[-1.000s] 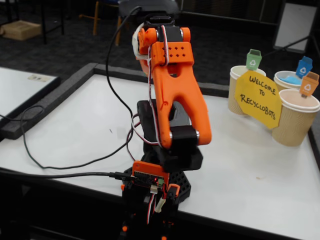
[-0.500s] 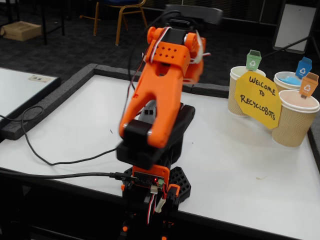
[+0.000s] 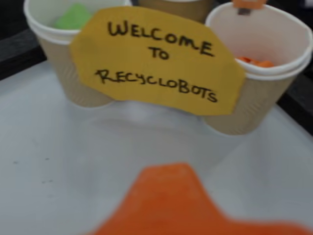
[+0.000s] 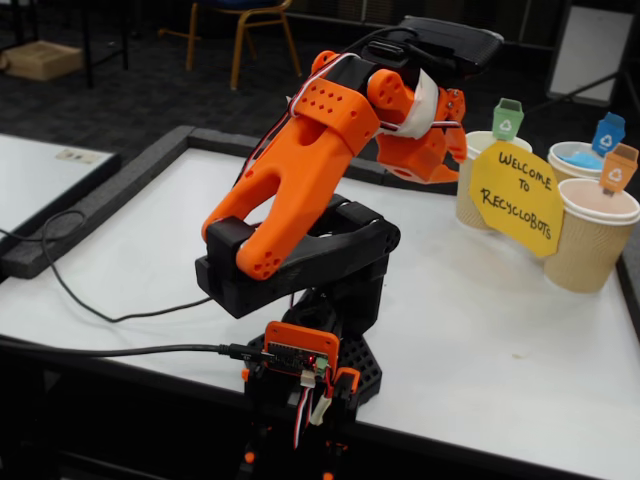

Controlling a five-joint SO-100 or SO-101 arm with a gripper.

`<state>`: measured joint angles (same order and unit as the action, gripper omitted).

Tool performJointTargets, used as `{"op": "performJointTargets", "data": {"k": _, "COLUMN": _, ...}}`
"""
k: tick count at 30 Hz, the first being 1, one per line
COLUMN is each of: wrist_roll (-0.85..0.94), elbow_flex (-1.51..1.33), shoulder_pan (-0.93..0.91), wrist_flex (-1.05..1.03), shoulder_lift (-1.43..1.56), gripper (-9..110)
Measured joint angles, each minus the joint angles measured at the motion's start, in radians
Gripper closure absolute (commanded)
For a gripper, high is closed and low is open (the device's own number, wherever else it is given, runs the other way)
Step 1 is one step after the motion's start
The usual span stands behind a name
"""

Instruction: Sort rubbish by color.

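In the wrist view a green wad [image 3: 73, 17] lies in the left paper cup [image 3: 54, 54], and an orange wad [image 3: 255, 62] lies in the right cup [image 3: 274, 93]. The fixed view shows a light blue wad [image 4: 580, 158] in the back cup [image 4: 556, 172]. My gripper [image 4: 452, 150] hangs above the table just left of the cups and points at them. It looks shut, with nothing in it. Its blurred orange tip [image 3: 166, 188] fills the bottom of the wrist view.
A yellow "Welcome to Recyclobots" sign [image 4: 515, 198] hangs across the front of the cups. Small green [image 4: 508, 120], blue [image 4: 607, 134] and orange [image 4: 618, 168] bin tags stick up from them. A black cable [image 4: 110, 318] trails over the table's left side. A dark foam rim [image 4: 120, 190] borders the table.
The arm has unfolded from upright over its base and swung to the right. The gripper now sits close to the cups.
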<state>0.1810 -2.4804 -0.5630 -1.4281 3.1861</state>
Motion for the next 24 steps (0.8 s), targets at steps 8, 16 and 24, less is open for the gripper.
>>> {"op": "performJointTargets", "data": {"k": 8, "wrist_roll": 0.000, "elbow_flex": 0.000, "shoulder_pan": -0.015, "wrist_flex": 0.000, "shoulder_lift": 0.000, "gripper": 101}}
{"op": "performJointTargets", "data": {"k": 16, "wrist_roll": 0.000, "elbow_flex": 0.048, "shoulder_pan": -0.015, "wrist_flex": 0.061, "shoulder_lift": 0.000, "gripper": 101}}
{"op": "performJointTargets", "data": {"k": 24, "wrist_roll": 0.000, "elbow_flex": 0.087, "shoulder_pan": -0.012, "wrist_flex": 0.129, "shoulder_lift": 0.000, "gripper": 101}}
